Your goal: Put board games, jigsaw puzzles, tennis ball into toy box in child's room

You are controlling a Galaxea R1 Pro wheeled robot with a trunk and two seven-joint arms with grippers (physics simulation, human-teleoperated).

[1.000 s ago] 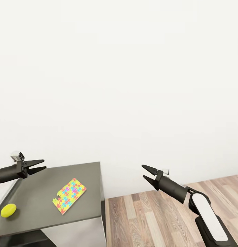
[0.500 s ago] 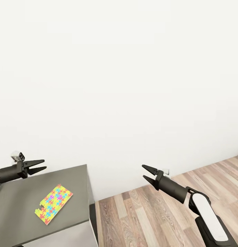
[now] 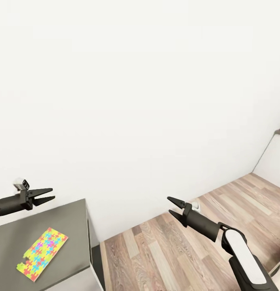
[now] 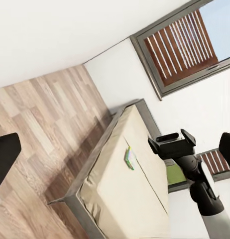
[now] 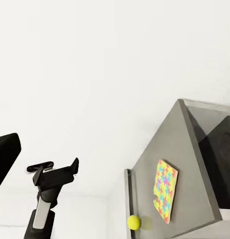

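Note:
A jigsaw puzzle (image 3: 42,254) with a yellow, pink, blue and green pattern lies flat on a dark grey-topped unit (image 3: 71,226). The puzzle (image 5: 165,190) also shows in the right wrist view, with the yellow tennis ball (image 5: 134,222) beside it on the same top. My left gripper (image 3: 45,196) hangs open above that unit's back edge, empty. Out over the floor, my right gripper (image 3: 175,206) is open and empty. In the left wrist view, the beige bed (image 4: 120,199) carries one small flat greenish box (image 4: 130,158). The toy box is out of view.
A white wall (image 3: 140,101) stands close ahead. Wood-plank floor (image 3: 176,250) runs to the right of the unit toward a room corner (image 3: 273,141). A window with brown slats (image 4: 179,45) is above the bed's far side.
The whole head view has swung to the right, so the unit and puzzle sit further left and the tennis ball has left the picture. Both grippers keep their pose.

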